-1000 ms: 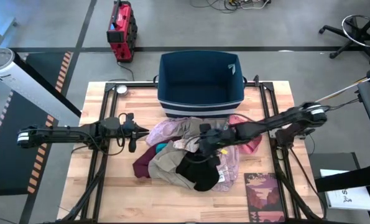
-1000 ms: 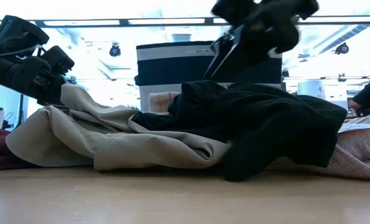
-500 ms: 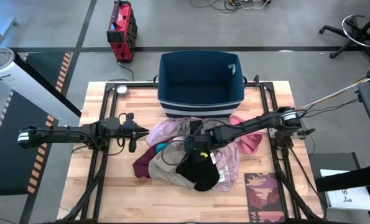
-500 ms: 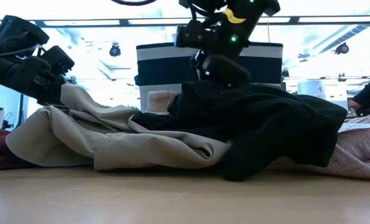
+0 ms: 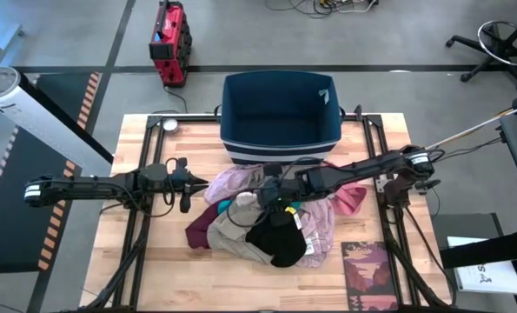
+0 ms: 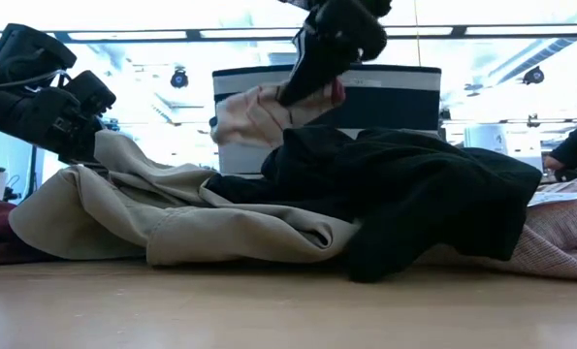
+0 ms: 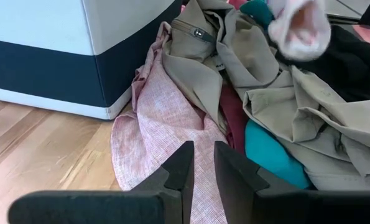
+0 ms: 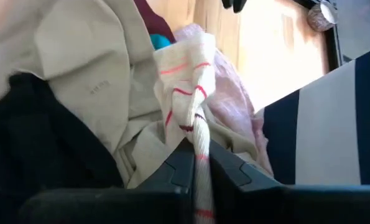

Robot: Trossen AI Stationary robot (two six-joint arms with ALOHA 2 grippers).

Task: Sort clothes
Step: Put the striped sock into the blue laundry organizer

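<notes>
A pile of clothes lies mid-table in front of the dark blue bin (image 5: pixel 280 117). It holds a tan garment (image 6: pixel 172 223), a black one (image 6: pixel 424 194), a mauve-pink one (image 7: pixel 166 124), a teal one (image 7: pixel 272 155), a maroon one (image 5: pixel 202 230) and a coral pink one (image 5: pixel 349 200). My right gripper (image 8: pixel 197 155) is over the pile's far middle, shut on a pale cream cloth with red stripes (image 6: pixel 254 114). My left gripper (image 7: pixel 200 168) is slightly open and empty at the pile's left edge, over the mauve-pink garment. My right gripper pinches a bunched fold of the cream striped cloth (image 8: pixel 197 134) between its two fingers, slanting down from the table's right. The cloth hangs slack below the fingers, raised above the black garment. Whether its lower end is clear of the pile I cannot tell.
A dark picture card (image 5: pixel 367 261) lies on the table near the right front. A small round metal thing (image 5: pixel 169 124) sits at the far left of the table. A red device (image 5: pixel 169 35) stands on the floor beyond. A person (image 6: pixel 574 150) shows at the right behind the table.
My right gripper has gone toward the table's left, dipped onto the top of the pile, taken hold of the cream striped cloth and risen. The cloth is now pulled up out of the pile. The other garments have stayed put.
</notes>
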